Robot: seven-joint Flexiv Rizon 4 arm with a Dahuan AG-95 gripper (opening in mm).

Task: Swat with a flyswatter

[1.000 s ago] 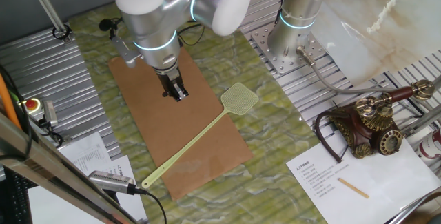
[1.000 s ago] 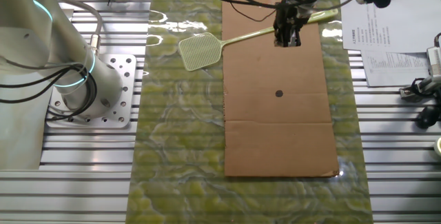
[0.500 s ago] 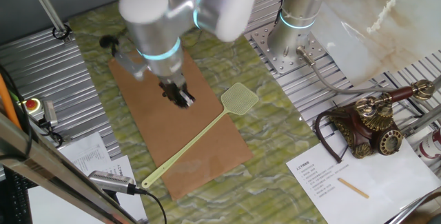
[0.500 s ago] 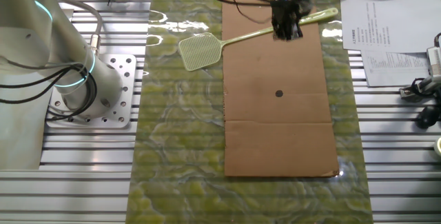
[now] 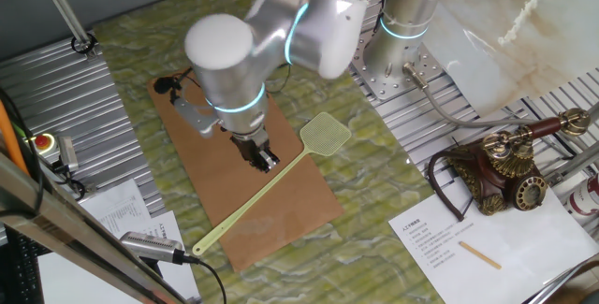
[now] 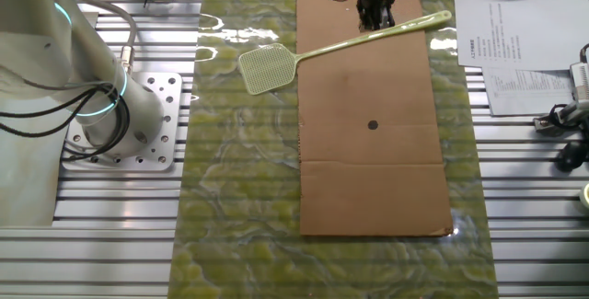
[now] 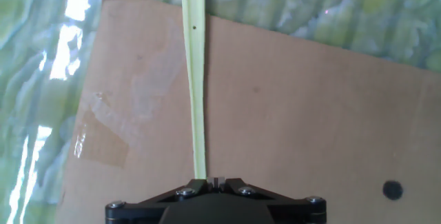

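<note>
The pale yellow-green flyswatter (image 5: 326, 135) lies flat across the brown board (image 5: 211, 178), with its mesh head off the board's edge on the green mat. In the other fixed view its head (image 6: 267, 67) is at the left and its handle runs right across the board (image 6: 368, 179). My gripper (image 5: 265, 160) hangs over the middle of the handle, also in the other fixed view (image 6: 376, 16). In the hand view the handle (image 7: 195, 79) runs straight up from just left of my gripper (image 7: 216, 180). The jaws stand together and hold nothing.
A black dot (image 6: 373, 124) marks the board; it also shows in the hand view (image 7: 392, 189). An antique telephone (image 5: 501, 168) and a paper with a small wooden stick (image 5: 479, 254) lie at the right. A second arm's base (image 6: 120, 120) stands left of the mat. Papers (image 6: 515, 46) lie at the right.
My gripper has moved a little and is over the flyswatter's handle. The flyswatter has not moved.
</note>
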